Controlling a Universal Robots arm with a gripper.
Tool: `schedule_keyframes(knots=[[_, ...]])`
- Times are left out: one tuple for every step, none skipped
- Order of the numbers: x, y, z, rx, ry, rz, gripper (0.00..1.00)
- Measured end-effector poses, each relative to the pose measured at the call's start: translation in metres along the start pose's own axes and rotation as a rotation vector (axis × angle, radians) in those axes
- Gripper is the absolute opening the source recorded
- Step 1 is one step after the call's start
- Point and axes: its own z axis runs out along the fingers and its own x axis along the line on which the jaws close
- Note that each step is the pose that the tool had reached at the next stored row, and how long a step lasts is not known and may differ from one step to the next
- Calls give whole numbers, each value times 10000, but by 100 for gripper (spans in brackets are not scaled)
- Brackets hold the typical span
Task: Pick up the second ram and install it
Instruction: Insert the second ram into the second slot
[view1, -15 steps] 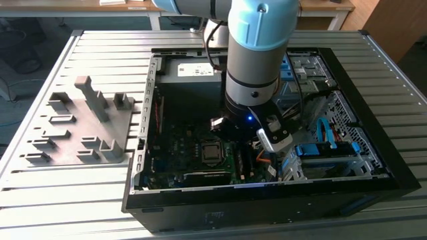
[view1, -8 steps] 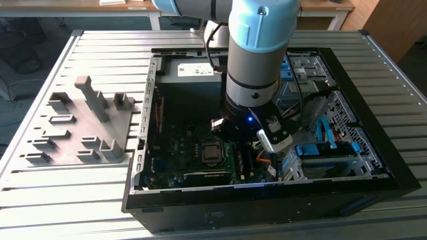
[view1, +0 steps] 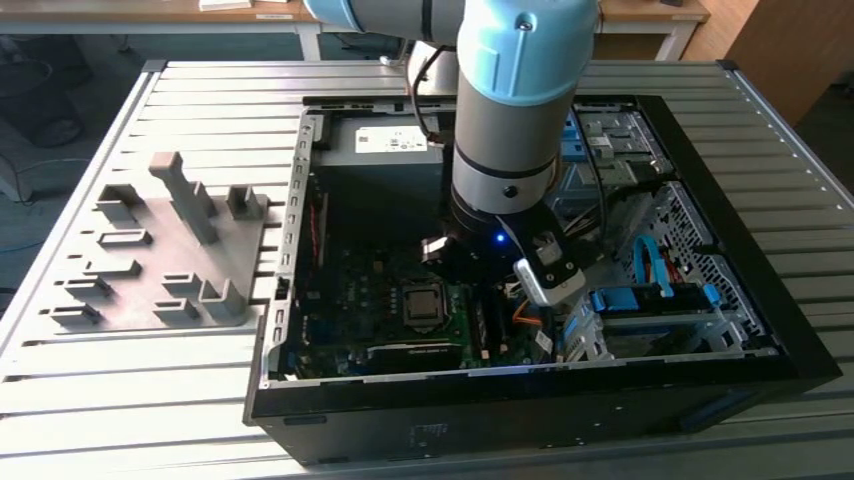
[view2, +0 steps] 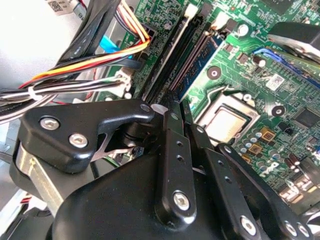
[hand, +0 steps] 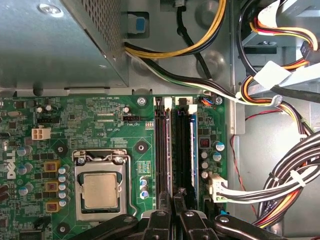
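The gripper (hand: 173, 212) hangs low inside the open computer case (view1: 747, 250), its fingers (hand: 160, 215) drawn close together directly over the memory slots (hand: 165, 150) of the motherboard (hand: 100, 125); in both wrist views the fingertips meet along a thin dark edge that lines up with the slot run, so I judge them to be pinching the second ram (hand: 179, 192) upright, long edge down, though very little of the stick shows between the pads; that edge-on hold is what a slot insertion calls for, since the stick must drop straight between the end clips. Beside the gripper, on the slot side away from the processor socket (hand: 101, 187), a blue-edged module (hand: 192, 150) already stands seated in its slot, which fits the first stick being installed. The socket lies on the other side of the slots, close by. Further from the slots, bundled power cables (hand: 270, 85) loop clear of the board. Outside the case, toward the exterior view's left, the grey holder block (view1: 160, 250) sits on the slatted table (view1: 80, 400), well apart from the motherboard.
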Motion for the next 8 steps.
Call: schedule_keyframes(knots=[[0,0,-3,-1,-1,0,14],[0,0,-3,-3,-1,0,14],[0,0,-3,-3,-1,-1,14],[0,0,-4,-2,0,-6,14],[0,0,-4,0,2,-14,14],[0,0,-4,1,4,-25,14],[-2,0,-4,2,6,-37,14],[-3,0,-4,2,7,-54,14]])
